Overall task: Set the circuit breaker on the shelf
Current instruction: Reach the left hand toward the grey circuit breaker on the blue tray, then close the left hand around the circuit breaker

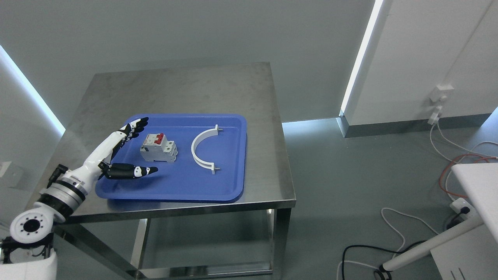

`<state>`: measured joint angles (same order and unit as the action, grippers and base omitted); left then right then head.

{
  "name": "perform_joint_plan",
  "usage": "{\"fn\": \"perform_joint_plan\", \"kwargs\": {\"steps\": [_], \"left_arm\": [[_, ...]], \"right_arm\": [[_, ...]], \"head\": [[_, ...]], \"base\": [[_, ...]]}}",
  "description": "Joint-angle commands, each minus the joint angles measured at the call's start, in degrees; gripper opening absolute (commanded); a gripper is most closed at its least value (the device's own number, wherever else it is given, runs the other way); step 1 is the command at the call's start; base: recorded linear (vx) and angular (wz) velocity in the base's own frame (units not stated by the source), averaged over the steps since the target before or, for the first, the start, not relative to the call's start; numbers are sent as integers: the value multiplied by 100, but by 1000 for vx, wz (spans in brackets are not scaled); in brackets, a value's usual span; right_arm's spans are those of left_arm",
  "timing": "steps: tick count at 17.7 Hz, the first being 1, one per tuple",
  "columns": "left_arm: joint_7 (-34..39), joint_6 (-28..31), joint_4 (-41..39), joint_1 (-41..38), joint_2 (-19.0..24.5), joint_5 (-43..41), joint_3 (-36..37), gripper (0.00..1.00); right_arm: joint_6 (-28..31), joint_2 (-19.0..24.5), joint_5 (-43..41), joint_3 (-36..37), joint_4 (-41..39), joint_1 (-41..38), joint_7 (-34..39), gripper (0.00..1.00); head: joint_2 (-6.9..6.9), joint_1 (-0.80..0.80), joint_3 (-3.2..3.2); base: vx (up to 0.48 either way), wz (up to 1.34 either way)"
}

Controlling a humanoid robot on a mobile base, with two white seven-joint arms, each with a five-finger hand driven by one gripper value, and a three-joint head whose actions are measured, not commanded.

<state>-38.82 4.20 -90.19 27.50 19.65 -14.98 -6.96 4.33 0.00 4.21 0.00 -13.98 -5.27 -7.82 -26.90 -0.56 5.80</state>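
A grey-white circuit breaker (158, 148) with red switches stands in the left half of a blue tray (233, 182) on a steel table. My left hand (142, 146) reaches in from the lower left and hovers over the tray just left of the breaker. Its fingers (134, 126) are stretched out above and its thumb (134, 171) is spread below, open around empty space and not touching the breaker. No right arm shows.
A white curved half-ring bracket (202, 149) lies in the tray right of the breaker. The steel table (186, 87) has bare surface behind the tray. Cables (459, 155) trail on the floor at right, beside a white stand (478, 182).
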Motion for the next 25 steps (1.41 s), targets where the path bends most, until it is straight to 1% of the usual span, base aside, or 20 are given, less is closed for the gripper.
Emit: {"fn": "perform_joint_plan", "kwargs": {"steps": [1,4,8,11,12,13,14,15,16,17,18,19,20,21,22,23,25], "left_arm": [[-248,204,853,940,365,-1050,898,95],[-301,204,1073,1073,329,-1244,889,86],[-336,204,1100,1082,224,-1245,951,70],[-389,204,1135,1064,92,-1253,960,61],[-389,187,1153,1064,83,-1245,960,60],[-337,178,1196,1064,57,-1245,907,63],[-232,178,1223,1055,-100,-1210,811,84],[-22,178,1206,994,-406,-1183,575,95],[84,178,1188,916,-635,-1183,373,95],[103,169,1188,845,-751,-1183,275,95],[103,143,1188,784,-752,-1192,283,93],[94,134,1188,731,-752,-1192,274,87],[94,117,1188,704,-743,-1192,248,78],[94,-23,1197,704,-743,-1209,213,68],[94,-163,1205,704,-734,-1227,195,62],[94,-313,1214,704,-734,-1236,151,53],[94,-419,1223,686,-752,-1236,11,35]], "right_arm": [[24,-100,1,-114,0,0,0,100],[24,-100,1,-114,0,0,9,100],[24,-100,-8,-114,0,0,0,100],[24,-100,1,-114,0,0,9,100],[24,-100,1,-114,0,0,0,100],[24,-100,1,-114,0,0,0,100],[15,-100,1,-114,0,0,9,100],[24,-100,1,-114,0,0,0,100],[24,-100,1,-114,0,0,0,100],[24,-100,1,-114,0,0,0,100],[24,-100,1,-114,0,0,0,100],[24,-100,1,-114,0,0,0,100],[24,-100,1,-114,0,0,9,100],[24,-100,1,-114,0,0,0,100],[24,-100,1,-114,0,0,0,100],[24,-100,1,-114,0,0,0,100],[24,-100,1,-114,0,0,9,100]], "head": [[0,0,0],[0,0,0],[0,0,0],[0,0,0],[0,0,0],[0,0,0],[0,0,0],[0,0,0],[0,0,0],[0,0,0],[0,0,0],[0,0,0],[0,0,0],[0,0,0],[0,0,0],[0,0,0],[0,0,0]], "base": [[0,0],[10,30],[3,14],[0,0],[0,0],[0,0],[0,0],[0,0],[0,0],[0,0],[0,0],[0,0],[0,0],[0,0],[0,0],[0,0],[0,0]]}}
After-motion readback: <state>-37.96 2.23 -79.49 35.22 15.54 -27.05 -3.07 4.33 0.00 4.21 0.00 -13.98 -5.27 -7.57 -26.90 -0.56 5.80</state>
